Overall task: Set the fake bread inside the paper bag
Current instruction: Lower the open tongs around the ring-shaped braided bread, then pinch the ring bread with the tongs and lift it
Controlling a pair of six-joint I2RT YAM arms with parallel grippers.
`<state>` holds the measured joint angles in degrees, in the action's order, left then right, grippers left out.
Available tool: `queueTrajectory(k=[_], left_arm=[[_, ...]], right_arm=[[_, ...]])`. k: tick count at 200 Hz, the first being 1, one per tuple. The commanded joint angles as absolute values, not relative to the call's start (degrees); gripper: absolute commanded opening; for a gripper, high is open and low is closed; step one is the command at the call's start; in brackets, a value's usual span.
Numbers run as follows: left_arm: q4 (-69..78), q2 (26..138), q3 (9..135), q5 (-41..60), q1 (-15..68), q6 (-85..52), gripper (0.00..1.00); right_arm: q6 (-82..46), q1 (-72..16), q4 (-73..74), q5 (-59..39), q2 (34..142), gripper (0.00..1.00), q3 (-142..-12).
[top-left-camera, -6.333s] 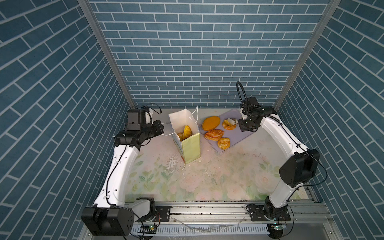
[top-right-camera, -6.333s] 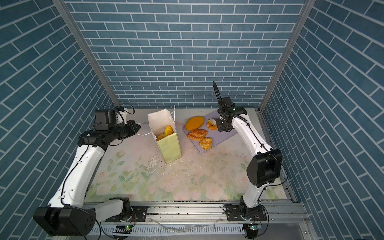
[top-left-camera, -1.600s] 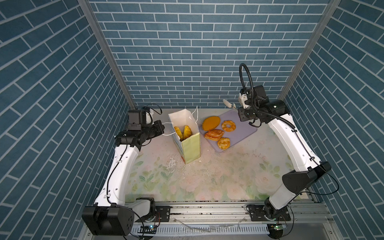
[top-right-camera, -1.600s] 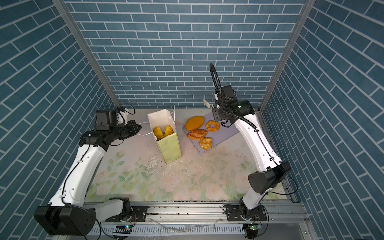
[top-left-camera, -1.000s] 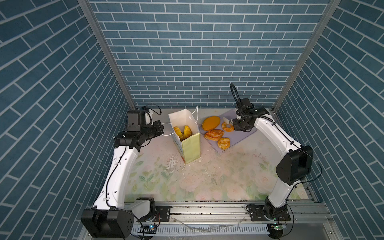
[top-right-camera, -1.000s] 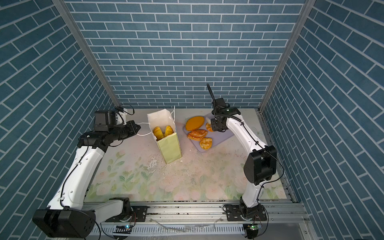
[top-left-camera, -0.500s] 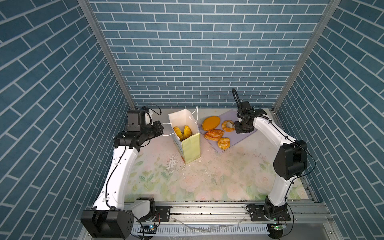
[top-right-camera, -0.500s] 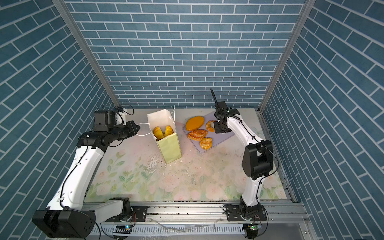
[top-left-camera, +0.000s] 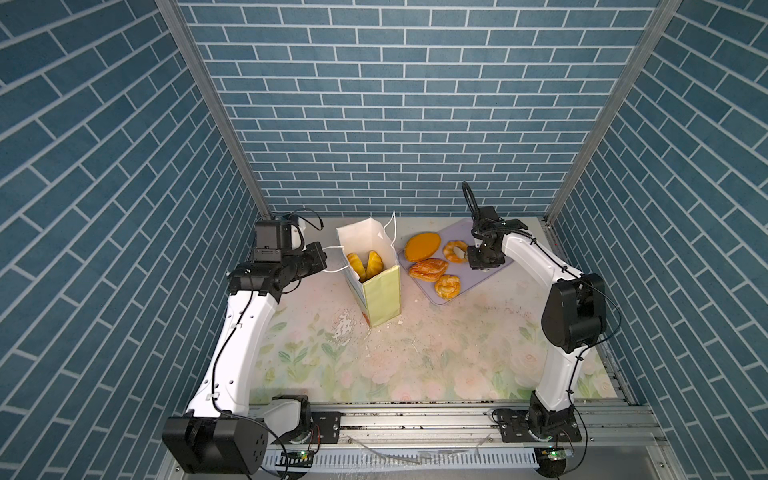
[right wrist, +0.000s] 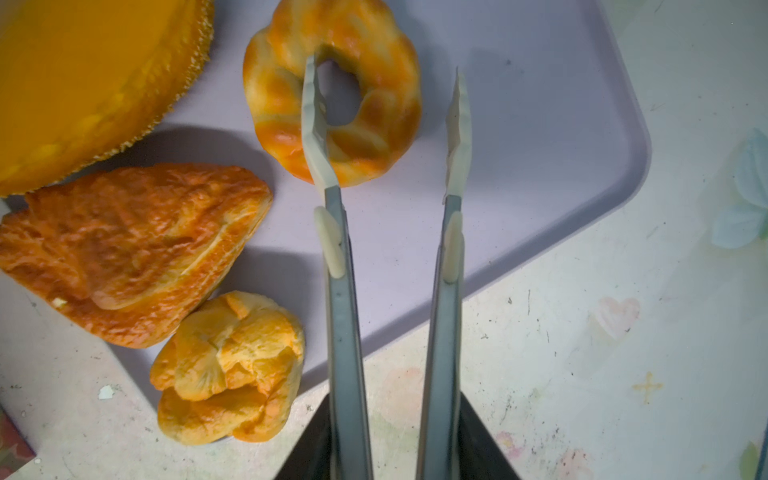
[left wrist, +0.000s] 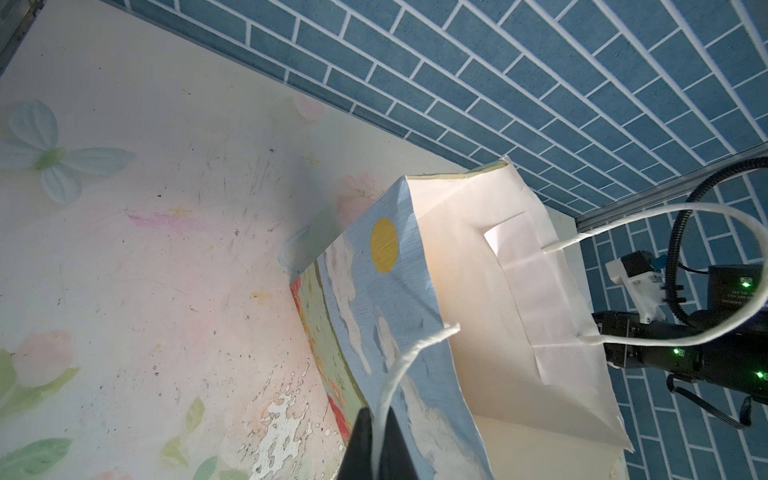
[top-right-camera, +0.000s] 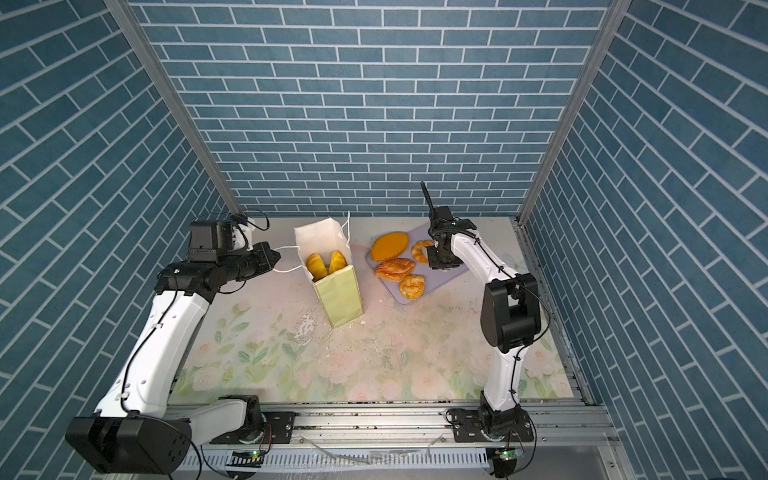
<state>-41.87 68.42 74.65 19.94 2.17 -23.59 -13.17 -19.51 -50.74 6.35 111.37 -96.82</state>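
Fake bread ring, claw above, wrist view

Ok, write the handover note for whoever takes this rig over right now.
Left gripper: shut on the cord handle of the bag, which stands upright.
Right gripper: open, one finger above the ring bun, not yet gripping.
Done: two rolls are in the bag.
Left: four pieces on the tray: the ring bun, flat round bun, flaky pastry, small roll.
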Motion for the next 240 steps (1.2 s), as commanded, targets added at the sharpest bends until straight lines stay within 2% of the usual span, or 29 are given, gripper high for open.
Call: queueTrajectory(k=[1, 53, 103, 147, 196, 240], left_arm=[[-42.55, 68.69, 75.89, 19.20, 2.39, -23.10, 0.08], [-42.30, 68.78, 75.65, 19.18, 2.39, -23.19, 0.08], [-42.08, 68.53, 75.55, 19.51, 2.37, -23.37, 0.08], [-41.33, 68.29, 74.68, 20.31, 2.38, -23.40, 0.08], [-39.80, 67.63, 73.44, 21.74, 2.37, -23.90, 0.09], [-38.07, 67.84, 72.54, 22.69, 2.37, -24.25, 0.09]], right_arm=[[-13.71, -18.48, -50.78, 5.74, 112.62, 0.41, -98.32], [-12.62, -18.20, -52.02, 2.18, 114.61, 0.33, -99.65], [-13.80, -18.19, -50.80, 1.10, 110.66, 0.23, -98.87], [-13.87, -18.19, -52.58, 0.90, 104.06, 0.18, -97.95], [-16.79, -18.28, -51.40, -2.34, 91.37, 0.16, -92.23], [-16.97, -18.82, -54.82, -3.45, 85.08, 0.16, -94.92]])
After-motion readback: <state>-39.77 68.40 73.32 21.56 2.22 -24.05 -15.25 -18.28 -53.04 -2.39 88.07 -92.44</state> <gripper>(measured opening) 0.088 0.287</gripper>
